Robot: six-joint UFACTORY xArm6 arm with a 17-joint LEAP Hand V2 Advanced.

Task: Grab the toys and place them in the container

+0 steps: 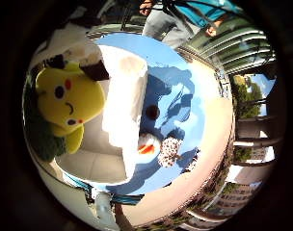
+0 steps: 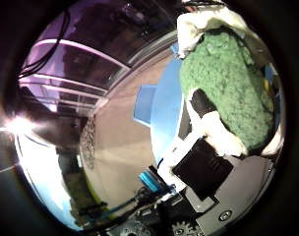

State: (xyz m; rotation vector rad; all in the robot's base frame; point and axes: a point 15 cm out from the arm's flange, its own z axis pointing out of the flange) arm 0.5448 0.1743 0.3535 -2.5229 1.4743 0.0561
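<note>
Little-finger-side view: yellow plush toy with red cheek dots and dark eyes sits close to the palm, over the white container. Green fuzzy toy pressed right against its side. Container wall bright in sun, rests on a blue mat. On the mat beside the container: small dark round toy, white toy with orange patch, white speckled fuzzy ball, all near each other, apart from the yellow plush. Tan floor beyond the mat, railing past that.

Thumb-side view: green fuzzy toy fills much of the frame, so very close to the palm. White and black fingers of the hand curl around it, one wrapped over its far end, one across its near side; closed grip on the green toy. Blue mat edge and tan floor visible behind.
</note>
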